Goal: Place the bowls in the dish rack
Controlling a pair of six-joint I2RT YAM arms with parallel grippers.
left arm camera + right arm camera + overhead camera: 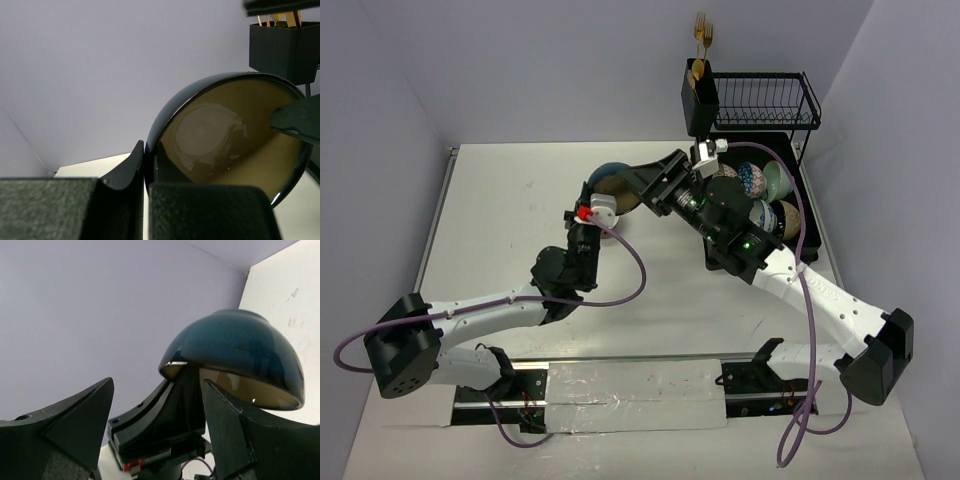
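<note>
My left gripper (604,203) (147,155) is shut on the rim of a tan bowl with a dark blue outside (613,184) (225,135) and holds it tilted above the table. My right gripper (652,190) (159,382) is open, right beside this bowl (235,345). One of its fingers (245,435) reaches under the rim and the other (75,425) stands wide apart. That finger (300,120) shows in front of the bowl's inside in the left wrist view. Several bowls, one blue patterned (752,178) and one mint green (776,182), stand in the black dish rack (804,190).
A black cutlery holder (699,95) (282,47) with gold forks hangs on the rack's upper wire shelf (765,100) at the back right. The right arm lies across the rack's front. Purple walls close in the table at the back and both sides.
</note>
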